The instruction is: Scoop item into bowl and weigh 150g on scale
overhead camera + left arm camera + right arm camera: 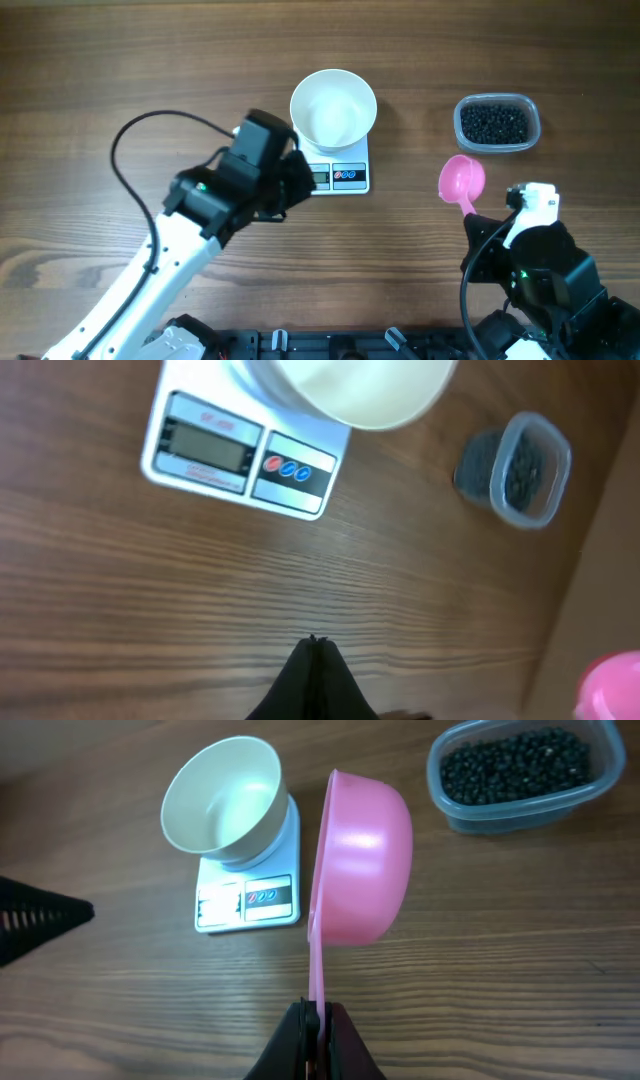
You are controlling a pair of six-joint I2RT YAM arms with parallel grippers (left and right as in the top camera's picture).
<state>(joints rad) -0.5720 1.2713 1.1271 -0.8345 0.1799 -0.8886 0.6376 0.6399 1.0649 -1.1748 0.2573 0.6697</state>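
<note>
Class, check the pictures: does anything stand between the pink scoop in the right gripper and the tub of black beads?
Nothing visible does. Only bare table lies between the pink scoop, held by the right gripper, and the clear tub of beads.

Looks like a robot lab bench, not a home kitchen. Shows a plain wood-grain tabletop [110, 60], a left arm [175, 255] and right arm [548, 268] in black and white, a loose black cable [114, 155], a black rail [300, 346] along the near edge. Carries a handful of kitchen props: scale [346, 176], bowl [333, 106], tub [460, 124] of beads [495, 122], pink scoop [461, 180].
</note>
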